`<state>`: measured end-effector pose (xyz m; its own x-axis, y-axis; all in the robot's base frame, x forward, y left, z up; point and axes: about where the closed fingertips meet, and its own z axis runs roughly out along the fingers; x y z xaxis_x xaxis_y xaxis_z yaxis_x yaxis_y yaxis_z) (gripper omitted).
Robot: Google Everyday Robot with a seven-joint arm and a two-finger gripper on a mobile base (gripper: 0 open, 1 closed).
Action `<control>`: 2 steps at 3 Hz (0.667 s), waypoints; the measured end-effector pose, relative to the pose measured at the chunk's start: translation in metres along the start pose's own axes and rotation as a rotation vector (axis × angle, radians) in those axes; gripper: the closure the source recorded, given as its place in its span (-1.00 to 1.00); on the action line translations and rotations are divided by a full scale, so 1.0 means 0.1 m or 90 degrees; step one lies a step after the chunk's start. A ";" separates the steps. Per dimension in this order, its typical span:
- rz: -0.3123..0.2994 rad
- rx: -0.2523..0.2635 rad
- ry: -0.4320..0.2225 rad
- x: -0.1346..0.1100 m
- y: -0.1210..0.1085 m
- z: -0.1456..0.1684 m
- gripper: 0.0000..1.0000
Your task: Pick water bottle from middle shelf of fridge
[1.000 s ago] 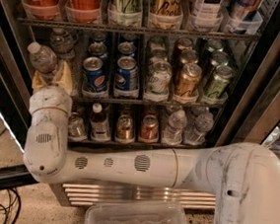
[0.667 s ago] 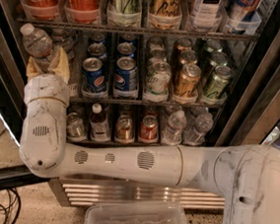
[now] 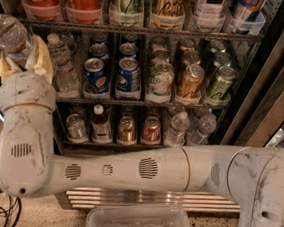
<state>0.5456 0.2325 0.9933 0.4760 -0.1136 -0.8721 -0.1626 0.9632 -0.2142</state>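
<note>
Camera view has the gripper [image 3: 20, 52] up at the far left end of the middle shelf [image 3: 148, 104], level with its cans. Open room is out past that left end. Just right of it, another clear bottle [image 3: 61, 62] and the Pepsi cans [image 3: 95, 75] crowd the shelf front. The arm [image 3: 146, 168] runs flat across below the middle shelf, bends at the lower left, then goes straight up. Its yellowish fingers [image 3: 41, 58] are clamped around the water bottle [image 3: 9, 35]. The bottle sits tilted between them, cap up-left, beyond the shelf's left edge.
</note>
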 end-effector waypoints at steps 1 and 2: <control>0.028 -0.014 0.039 -0.05 0.10 -0.47 1.00; 0.047 -0.066 0.094 -0.09 0.19 -0.91 1.00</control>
<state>0.4596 0.2302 0.9572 0.3282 -0.0862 -0.9407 -0.2841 0.9407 -0.1854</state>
